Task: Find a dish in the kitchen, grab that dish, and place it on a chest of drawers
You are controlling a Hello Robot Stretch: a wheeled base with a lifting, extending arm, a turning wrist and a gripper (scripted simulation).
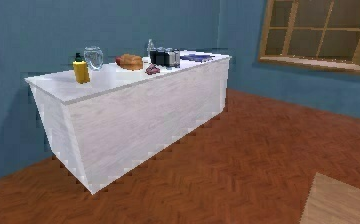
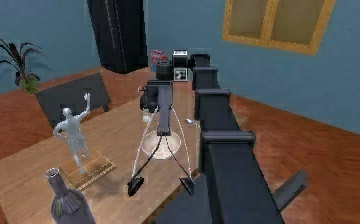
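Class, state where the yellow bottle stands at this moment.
In the forward view's left half, the yellow bottle stands near the left end of the white counter, with a clear glass vessel just to its right.

In the forward view, a bench (image 1: 138, 115) fills the left and middle. Along its top, left to right, stand a bottle (image 1: 81, 68), a jug (image 1: 94, 55), a round thing (image 1: 131, 62) and a boxy appliance (image 1: 166, 57). A window (image 1: 318, 35) sits upper right.

In the arm side view, a second bench (image 2: 28, 175) spans the lower left. It carries a statue (image 2: 73, 130), with a tall bottle (image 2: 63, 200) before it at the bottom edge. A chair (image 2: 73, 95) stands behind and a plant (image 2: 16, 60) is at upper left. The gripper (image 2: 148, 98) reaches from the frame's middle down into its lower half.
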